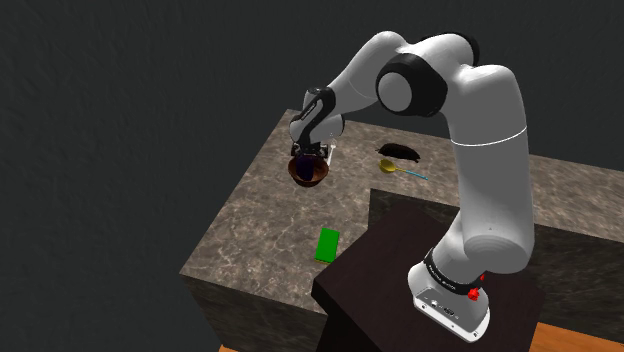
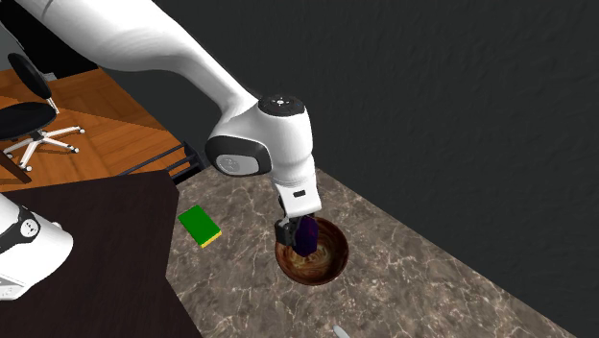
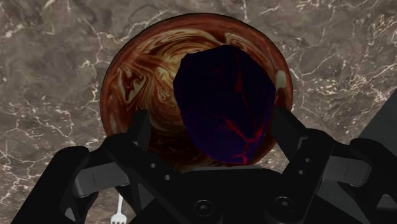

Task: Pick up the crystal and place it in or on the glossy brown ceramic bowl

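A glossy brown swirled bowl (image 3: 140, 70) sits on the marble counter, near its far edge in the shoulder view (image 1: 308, 172). My gripper (image 3: 213, 124) hangs straight over the bowl, pointing down. A dark purple crystal (image 3: 222, 102) with red veins sits between the fingers, above the bowl's inside. The jaws stand open: one finger (image 3: 143, 130) is clearly apart from the crystal, the other (image 3: 283, 127) lies close beside it. From the second exterior view the crystal (image 2: 306, 233) reaches down into the bowl (image 2: 331, 264) below the gripper (image 2: 296, 233).
A green flat block (image 1: 327, 244) lies on the counter between the bowl and the dark stand (image 1: 380, 270). A black object (image 1: 400, 151) and a yellow spoon (image 1: 390, 166) lie near the arm. A white fork (image 3: 118, 216) rests beside the bowl. The counter's edge drops off close behind the bowl.
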Action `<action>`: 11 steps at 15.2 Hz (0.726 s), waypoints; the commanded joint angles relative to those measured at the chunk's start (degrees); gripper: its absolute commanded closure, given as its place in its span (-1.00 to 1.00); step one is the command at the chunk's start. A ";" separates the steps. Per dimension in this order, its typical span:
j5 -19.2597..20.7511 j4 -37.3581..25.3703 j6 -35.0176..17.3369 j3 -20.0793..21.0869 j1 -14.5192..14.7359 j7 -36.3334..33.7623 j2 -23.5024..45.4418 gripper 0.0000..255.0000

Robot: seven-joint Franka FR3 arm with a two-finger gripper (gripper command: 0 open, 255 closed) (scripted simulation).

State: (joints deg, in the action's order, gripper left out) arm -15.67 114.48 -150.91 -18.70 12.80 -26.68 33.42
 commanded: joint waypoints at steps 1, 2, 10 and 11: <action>0.72 0.57 1.15 -0.73 0.64 -0.49 -1.72 -1.00; 1.47 1.06 2.34 -1.46 1.29 -1.00 -3.42 -1.00; 2.94 1.75 4.56 -2.69 2.38 -2.00 -6.41 -1.00; 2.94 1.75 4.56 -2.69 2.38 -2.00 -6.41 -1.00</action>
State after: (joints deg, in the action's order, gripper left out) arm -12.73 116.23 -146.36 -21.39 15.18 -28.68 27.02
